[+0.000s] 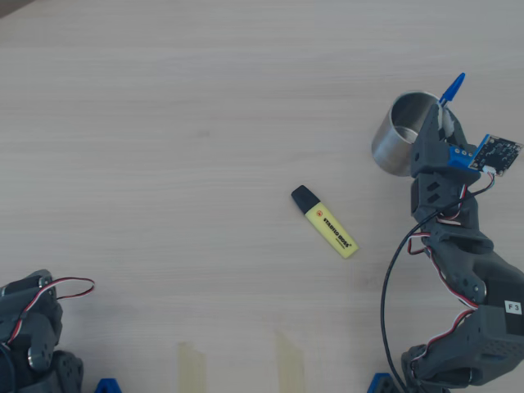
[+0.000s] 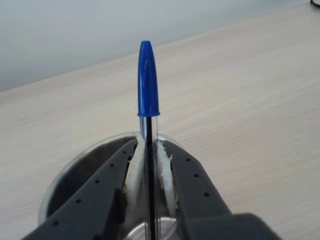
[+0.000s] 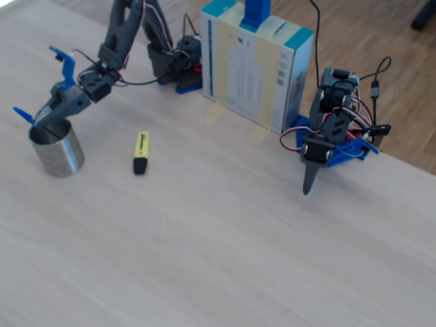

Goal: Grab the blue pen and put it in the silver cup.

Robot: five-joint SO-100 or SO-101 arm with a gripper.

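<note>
Pale wood-grain table [image 1: 164,123] fills the overhead view, and in the fixed view a darker wooden floor shows beyond its far edge. The gripper [image 2: 149,150] pinches the blue pen [image 2: 148,80] between its two white-padded fingers; the wrist view shows the clear barrel with its dark ink tube clamped in the narrow slot, and the blue cap stands free above the fingertips. The pen's lower end runs out of the bottom of that view, so its tip cannot be seen. The silver cup [image 1: 391,141] stands on the table directly under the gripper, its open mouth partly covered by the black fingers in every view. In the overhead view only the cap of the pen [image 1: 452,88] pokes out past the cup's far rim; the rest is hidden by the gripper [image 1: 438,123]. Whether the pen's tip is already inside the cup cannot be told. No handle is visible on the cup [image 3: 58,153]. A yellow highlighter [image 1: 326,222] with a black cap lies flat, well apart from the cup. A second arm [image 3: 327,136] sits folded beside a cardboard box [image 3: 255,65], and is cut off at the lower left corner of the overhead view.
</note>
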